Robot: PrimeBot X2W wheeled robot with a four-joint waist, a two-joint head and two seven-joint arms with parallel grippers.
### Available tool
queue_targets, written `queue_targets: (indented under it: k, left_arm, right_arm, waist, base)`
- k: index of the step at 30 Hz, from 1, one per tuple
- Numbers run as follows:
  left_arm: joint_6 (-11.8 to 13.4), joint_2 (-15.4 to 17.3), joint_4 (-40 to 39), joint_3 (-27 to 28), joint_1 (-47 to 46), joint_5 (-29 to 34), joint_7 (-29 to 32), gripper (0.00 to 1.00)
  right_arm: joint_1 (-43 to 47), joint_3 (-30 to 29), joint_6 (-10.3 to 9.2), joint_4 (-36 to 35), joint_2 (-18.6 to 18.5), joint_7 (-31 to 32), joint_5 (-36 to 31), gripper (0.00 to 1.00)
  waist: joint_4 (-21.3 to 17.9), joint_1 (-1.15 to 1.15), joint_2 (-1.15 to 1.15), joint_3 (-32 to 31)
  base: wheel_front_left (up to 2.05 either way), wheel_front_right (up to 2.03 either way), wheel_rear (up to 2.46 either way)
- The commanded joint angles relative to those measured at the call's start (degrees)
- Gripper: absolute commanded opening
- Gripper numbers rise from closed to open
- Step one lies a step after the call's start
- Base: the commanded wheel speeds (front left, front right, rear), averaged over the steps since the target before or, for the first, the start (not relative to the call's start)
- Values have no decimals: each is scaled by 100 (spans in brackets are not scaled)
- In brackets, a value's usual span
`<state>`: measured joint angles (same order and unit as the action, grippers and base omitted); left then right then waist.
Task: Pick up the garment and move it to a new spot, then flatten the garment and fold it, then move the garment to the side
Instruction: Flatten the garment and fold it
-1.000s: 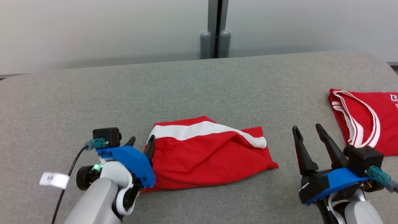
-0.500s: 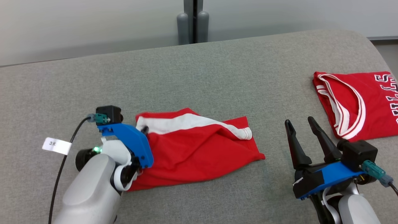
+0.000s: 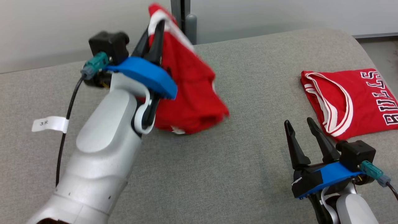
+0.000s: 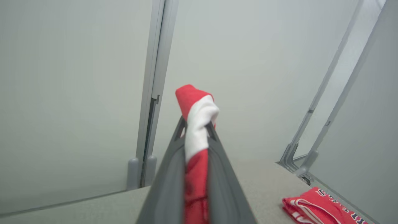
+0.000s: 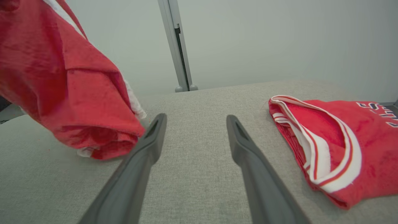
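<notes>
The red garment (image 3: 192,93) with its white band is hanging bunched from the left claw (image 3: 154,26), which is pinching its top edge high above the grey counter (image 3: 248,155). The pale forearm is angling steeply upward. The right claw (image 3: 298,122) is sitting low, fingers spread, near a second red jersey (image 3: 351,99).
</notes>
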<state>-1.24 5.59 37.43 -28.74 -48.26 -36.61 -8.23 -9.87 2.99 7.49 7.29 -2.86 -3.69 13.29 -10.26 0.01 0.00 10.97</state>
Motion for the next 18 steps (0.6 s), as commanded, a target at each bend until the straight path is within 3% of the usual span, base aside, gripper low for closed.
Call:
queue_targets:
  k: [1, 5, 8, 15, 18]
  left_arm:
    - [-81, -66, -127, -10, -265, 41, -314, 0]
    - [-242, -176, -449, -106, -327, 140, -623, 0]
    - [-410, -186, -576, -485, 54, 352, -665, 0]
    - [-633, 273, -536, -2294, 1345, 466, 44, 0]
    - [-618, 754, -767, -3179, 1664, 256, 321, 0]
  right_arm:
    - [-3, -21, 1, 33, -6, -53, 39, 100]
    - [47, -60, 1, 34, -6, -63, 25, 100]
    - [94, -74, 1, 11, -7, -46, 27, 100]
    - [160, -127, 1, -48, -6, 29, -12, 100]
    - [163, -149, 2, -74, -7, 51, -45, 100]
  waist:
    - [1, -1, 0, -45]
    - [70, -1, 0, -119]
    - [164, -1, 0, -150]
    - [457, -1, 0, -200]
    - [591, -1, 0, -222]
  base:
    - [0, 0, 0]
    - [0, 0, 0]
    - [0, 0, 0]
    - [0, 0, 0]
    - [0, 0, 0]
